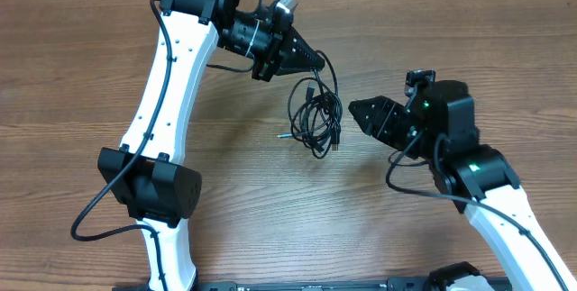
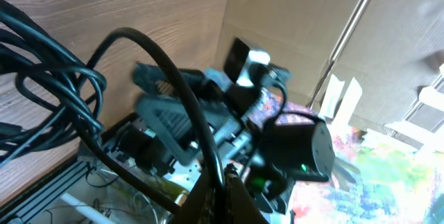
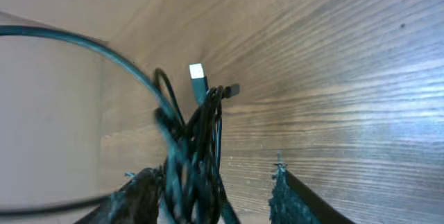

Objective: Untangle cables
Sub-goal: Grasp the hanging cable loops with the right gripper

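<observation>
The left fingers [image 1: 302,57] are closed on one strand of the cables [image 1: 315,115]. In the left wrist view that strand [image 2: 196,130] arcs up from the pinch and falls back toward the tangle. The right fingers [image 3: 291,200] stand parted, not clamped. The near end of the clump sits between them, crowding one finger, while the other has bare wood beside it. From overhead the cables hang in the air between the two arms, as a loose knot of loops whose top loop is raised toward the left fingers.

The step in hand looks like taking a second hold. It would go best if the right fingers shut on one or two strands rather than the whole clump, since clamping everything would only drag the knot about. A strand leading to the silver-tipped plug [image 3: 198,71], which stands free at the far end, seems the better choice. It should also be a different cord from the one the left fingers hold. The pull after that should be slow, so that a loop cinching tight would show early.

The two sets of fingers are near each other, so there is little room between them. The left arm's own thicker wire [image 1: 77,217] hangs in a loop well away from the tangle and must not be taken for a cord. A cardboard panel [image 2: 277,16] stands behind the right arm [image 2: 298,148].
</observation>
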You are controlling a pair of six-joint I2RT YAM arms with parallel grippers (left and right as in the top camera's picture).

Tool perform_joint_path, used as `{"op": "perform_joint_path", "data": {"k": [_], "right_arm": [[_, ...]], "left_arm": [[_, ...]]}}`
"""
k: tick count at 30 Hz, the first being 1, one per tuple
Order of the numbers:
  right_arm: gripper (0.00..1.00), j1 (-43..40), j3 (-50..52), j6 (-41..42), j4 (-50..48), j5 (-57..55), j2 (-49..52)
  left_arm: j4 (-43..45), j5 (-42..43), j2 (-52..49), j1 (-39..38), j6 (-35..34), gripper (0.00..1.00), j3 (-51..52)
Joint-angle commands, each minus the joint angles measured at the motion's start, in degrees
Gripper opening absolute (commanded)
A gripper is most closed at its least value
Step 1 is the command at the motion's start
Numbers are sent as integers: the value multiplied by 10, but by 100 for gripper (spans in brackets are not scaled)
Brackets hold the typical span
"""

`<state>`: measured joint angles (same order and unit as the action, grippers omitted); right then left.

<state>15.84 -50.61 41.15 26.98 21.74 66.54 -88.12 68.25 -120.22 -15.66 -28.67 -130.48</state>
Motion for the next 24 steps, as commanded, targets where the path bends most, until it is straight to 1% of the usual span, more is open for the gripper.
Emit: {"op": "perform_joint_path", "data": {"k": [1, 4, 9, 13, 14, 24], "right_arm": [[51, 0, -9, 11, -19, 41, 18], [51, 0, -9, 11, -42, 79, 32], [51, 0, -9, 22, -44, 82, 43], [43, 0, -9, 22, -39, 83, 52], [42, 0, -9, 22, -38, 84, 53], [41, 25, -9, 23, -46, 89, 59]], "left_arm": [[-1, 16, 10, -1, 13, 4, -6], [-1, 1, 10, -1, 13, 4, -6], [-1, -1, 10, -1, 13, 4, -6], [-1, 0, 10, -1, 12, 4, -6], [-1, 0, 10, -1, 12, 4, -6], [-1, 0, 10, -1, 12, 4, -6]]}}
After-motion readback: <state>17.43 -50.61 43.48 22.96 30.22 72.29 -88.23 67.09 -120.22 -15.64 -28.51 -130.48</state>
